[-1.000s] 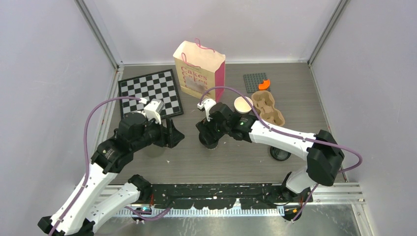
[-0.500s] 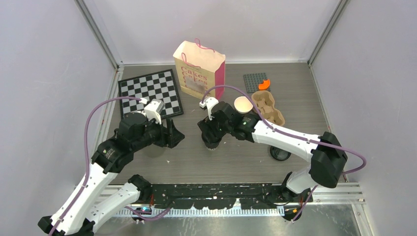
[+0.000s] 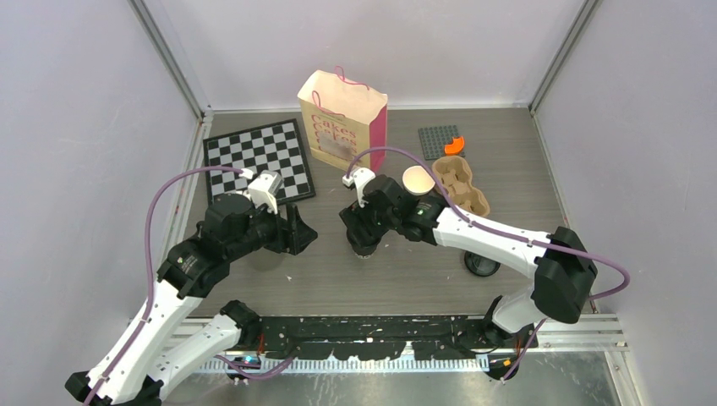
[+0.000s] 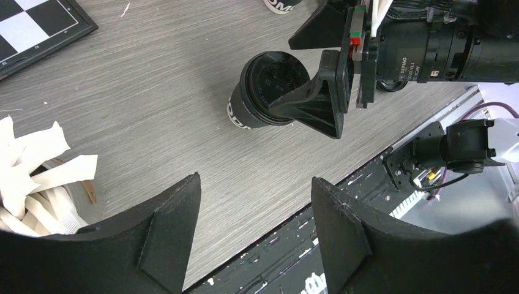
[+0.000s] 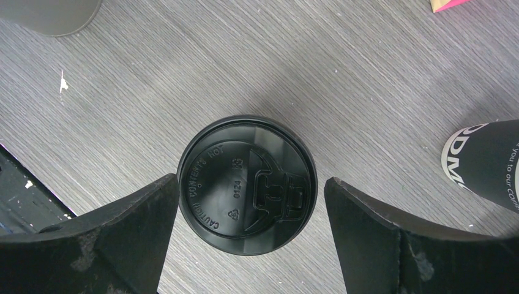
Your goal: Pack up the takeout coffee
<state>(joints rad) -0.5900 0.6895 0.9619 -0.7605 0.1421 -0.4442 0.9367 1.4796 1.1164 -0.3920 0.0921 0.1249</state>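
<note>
A lidded takeout coffee cup [image 5: 246,185] stands upright on the table, black with a round black lid. My right gripper [image 5: 251,180] hangs open straight above it, one finger on each side of the lid. The left finger [image 5: 138,226] is almost at the rim and the right finger [image 5: 379,233] stands a little off. A second cup [image 3: 417,179] stands open just beyond, its inside white and with no lid on it. My left gripper [image 4: 256,180] is open and holds nothing, to the left of the lidded cup [image 4: 263,92].
A brown cup carrier [image 3: 461,184] lies right of the open cup. A paper bag [image 3: 342,118] stands at the back, with a chessboard [image 3: 258,156] to its left. A loose black lid [image 3: 482,264] lies near the right arm. A grey cup of white sticks [image 4: 37,177] stands by my left gripper.
The right arm's elbow moved slightly to the right and its gripper rose slightly over the lidded cup. The left arm has not moved.
</note>
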